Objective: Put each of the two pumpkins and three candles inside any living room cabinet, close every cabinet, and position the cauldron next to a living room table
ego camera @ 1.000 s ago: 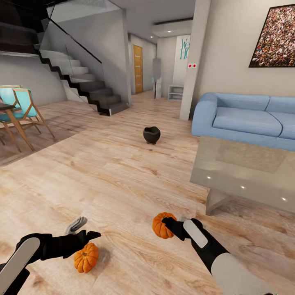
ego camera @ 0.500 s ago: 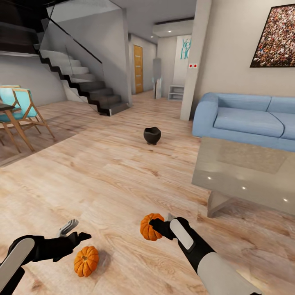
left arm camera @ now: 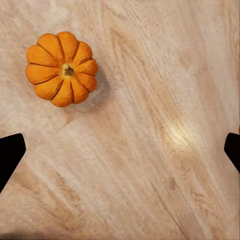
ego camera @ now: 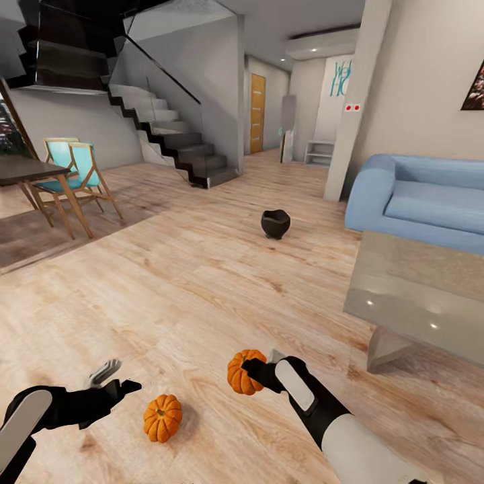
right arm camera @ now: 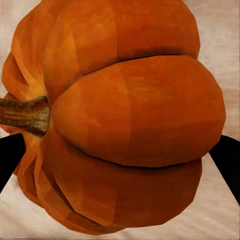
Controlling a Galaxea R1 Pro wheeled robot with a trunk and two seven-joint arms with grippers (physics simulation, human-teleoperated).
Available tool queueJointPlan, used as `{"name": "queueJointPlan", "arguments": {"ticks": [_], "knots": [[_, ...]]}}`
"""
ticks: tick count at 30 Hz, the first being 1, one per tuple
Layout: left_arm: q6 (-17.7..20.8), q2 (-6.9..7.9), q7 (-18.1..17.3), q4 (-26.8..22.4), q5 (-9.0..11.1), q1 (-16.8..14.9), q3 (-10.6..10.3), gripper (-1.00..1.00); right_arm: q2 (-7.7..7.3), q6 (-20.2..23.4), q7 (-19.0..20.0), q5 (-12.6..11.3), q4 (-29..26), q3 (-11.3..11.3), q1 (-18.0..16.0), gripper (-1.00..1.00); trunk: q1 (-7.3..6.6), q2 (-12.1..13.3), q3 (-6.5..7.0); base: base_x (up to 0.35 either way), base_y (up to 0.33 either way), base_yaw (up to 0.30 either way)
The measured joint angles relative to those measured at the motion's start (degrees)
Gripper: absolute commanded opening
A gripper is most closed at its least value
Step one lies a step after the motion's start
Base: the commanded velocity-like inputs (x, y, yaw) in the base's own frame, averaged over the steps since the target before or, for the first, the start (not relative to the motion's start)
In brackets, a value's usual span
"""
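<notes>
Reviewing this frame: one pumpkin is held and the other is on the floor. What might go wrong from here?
1. The right gripper holds a pumpkin by its rounded sides, clear of the floor; the curved, ribbed surface might slip free while moving.
2. The left gripper is open with the second pumpkin off to one side, not between its jaws, so closing now would likely miss.
3. The cauldron stands on the open floor and could be bumped.

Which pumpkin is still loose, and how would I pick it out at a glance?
Start from the light wood plank floor in front of the robot, well short of the black cauldron. The loose pumpkin sits upright there, just off the open left gripper. Unlike the other pumpkin, clamped in the right gripper off the floor, nothing touches it.
</notes>
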Motion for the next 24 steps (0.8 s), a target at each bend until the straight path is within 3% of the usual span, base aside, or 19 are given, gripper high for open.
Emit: {"name": "queueJointPlan", "arguments": {"ticks": [8, 24], "knots": [[-0.06, -0.13, 0.06, 0.00, -0.04, 0.00, 0.03, 1.00, 0.01, -0.05, 0.14, -0.08, -0.23, 0.15, 0.01, -1.00, -0.03, 0.00, 0.00, 0.132, 0.000, 0.258], [-0.08, -0.06, -0.67, 0.01, -0.04, -0.01, 0.04, 1.00, 0.03, -0.14, 0.37, 0.00, -0.29, 0.17, 0.02, -1.00, -0.03, 0.00, 0.00, 0.198, 0.000, 0.014]]}}
